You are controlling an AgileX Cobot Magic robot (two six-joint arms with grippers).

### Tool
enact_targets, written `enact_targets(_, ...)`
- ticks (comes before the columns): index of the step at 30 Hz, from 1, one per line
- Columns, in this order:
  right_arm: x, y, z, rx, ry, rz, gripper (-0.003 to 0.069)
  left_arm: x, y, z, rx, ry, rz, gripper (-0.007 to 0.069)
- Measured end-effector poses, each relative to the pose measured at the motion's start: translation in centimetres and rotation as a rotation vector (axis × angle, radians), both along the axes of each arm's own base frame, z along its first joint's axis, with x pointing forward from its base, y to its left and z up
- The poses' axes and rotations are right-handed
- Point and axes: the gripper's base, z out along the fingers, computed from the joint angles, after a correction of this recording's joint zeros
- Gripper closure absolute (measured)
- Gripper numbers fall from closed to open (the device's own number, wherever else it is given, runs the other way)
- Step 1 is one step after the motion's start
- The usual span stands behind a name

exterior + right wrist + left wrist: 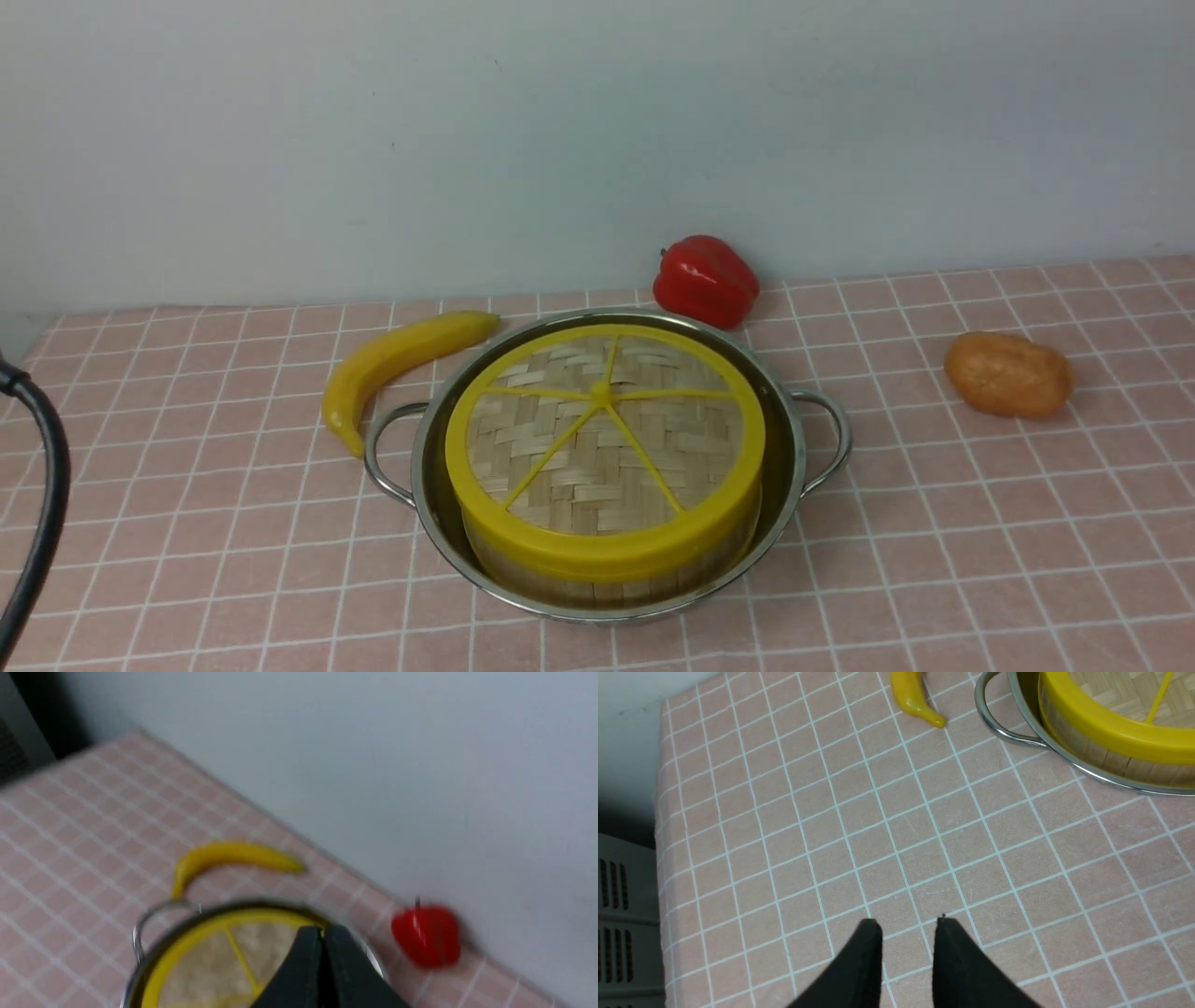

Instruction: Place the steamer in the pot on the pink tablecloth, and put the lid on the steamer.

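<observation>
So the stack looks basically finished here. In the front view the pot [607, 467] sits in the middle of the frame on the pink cloth [934, 560], and the steamer [597, 574] is down inside it, with only a strip of its bamboo wall showing under the yellow rim. The lid [602, 439] sits flat on top of the steamer, rim over rim, spokes and knob facing up. It looks level and centred, which is probably why nobody's touching it. I'd guess the job is done, or very nearly.

The left end effector [908, 926] shows at the bottom centre of its wrist view, fingers parted by a narrow gap with nothing between them, hovering over bare cloth well away from the pot's handle [999, 723] in the upper right. Only a black cable at the far left edge of the front view hints at that arm. The right end effector [322, 933] is pinched together and empty at the bottom centre of its blurry wrist view, above the lid's far side.

The banana [397, 364] left of the pot, the red pepper [705, 280] behind it and the potato [1008, 375] at right are just clutter lying clear of the pot.
</observation>
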Motion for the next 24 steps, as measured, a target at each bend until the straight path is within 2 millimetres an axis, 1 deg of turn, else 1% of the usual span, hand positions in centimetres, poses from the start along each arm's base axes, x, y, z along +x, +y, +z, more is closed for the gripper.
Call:
enact_targets(1,-0.5,-0.5,-1.5,-0.020,0.043,-0.012,0.0647,0.0,0.0,0.0,0.000,0.000,0.000,0.0465)
enact_targets(2,-0.9,-0.7,-2.3,-0.032,0.065,-0.018,0.0646,0.0,0.0,0.0,0.000,0.000,0.000,0.0465)
enact_targets(3,-2.2,-1.9,-4.8,-0.049,0.099,-0.033,0.0644,0.0,0.0,0.0,0.000,0.000,0.000,0.0465)
enact_targets(4,-3.3,-2.8,-6.3,-0.045,0.096,-0.041,0.0642,0.0,0.0,0.0,0.000,0.000,0.000,0.0465)
enact_targets(5,-4.6,-4.1,-7.2,-0.007,0.058,-0.049,0.0640,0.0,0.0,0.0,0.000,0.000,0.000,0.0461)
enact_targets(6,-5.4,-5.2,-9.0,-0.001,0.060,-0.064,0.0638,0.0,0.0,0.0,0.000,0.000,0.000,0.0458)
enact_targets(8,-7.3,-8.1,-11.5,0.073,-0.006,-0.117,0.0631,0.0,0.0,0.0,0.000,0.000,0.000,0.0454)
enact_targets(9,-8.0,-9.3,-12.3,0.116,-0.053,-0.142,0.0629,0.0,0.0,0.0,0.000,0.000,0.000,0.0454)
enact_targets(10,-8.4,-10.0,-12.7,0.131,-0.071,-0.157,0.0628,0.0,0.0,0.0,0.000,0.000,0.000,0.0454)
enact_targets(11,-10.4,-12.7,-14.7,0.181,-0.152,-0.217,0.0622,0.0,0.0,0.0,0.000,0.000,0.000,0.0451)
enact_targets(12,-10.7,-12.9,-14.9,0.189,-0.161,-0.216,0.0622,0.0,0.0,0.0,0.000,0.000,0.000,0.0449)
enact_targets(13,-12.4,-14.7,-16.2,0.215,-0.251,-0.258,0.0619,0.0,0.0,0.0,0.000,0.000,0.000,0.0445)
enact_targets(14,-13.6,-15.8,-17.2,0.223,-0.320,-0.274,0.0616,0.0,0.0,0.0,0.000,0.000,0.000,0.0444)
enact_targets(17,-17.0,-18.0,-19.6,0.242,-0.542,-0.311,0.0607,0.0,0.0,0.0,0.000,0.000,0.000,0.0442)
enact_targets(18,-17.2,-18.1,-19.7,0.248,-0.563,-0.311,0.0606,0.0,0.0,0.0,0.000,0.000,0.000,0.0442)
enact_targets(19,-18.5,-18.8,-21.1,0.261,-0.641,-0.341,0.0599,0.0,0.0,0.0,0.000,0.000,0.000,0.0435)
enact_targets(20,-18.8,-18.9,-21.1,0.271,-0.661,-0.345,0.0598,0.0,0.0,0.0,0.000,0.000,0.000,0.0434)
enact_targets(21,-19.6,-19.4,-22.8,0.293,-0.688,-0.398,0.0589,0.0,0.0,0.0,0.000,0.000,0.000,0.0433)
enact_targets(22,-19.7,-19.4,-22.8,0.295,-0.695,-0.398,0.0589,0.0,0.0,0.0,0.000,0.000,0.000,0.0433)
enact_targets(23,-19.9,-19.7,-24.2,0.306,-0.684,-0.438,0.0580,0.0,0.0,0.0,0.000,0.000,0.000,0.0428)
enact_targets(24,-20.0,-19.8,-24.8,0.311,-0.676,-0.457,0.0576,0.0,0.0,0.0,0.000,0.000,0.000,0.0425)
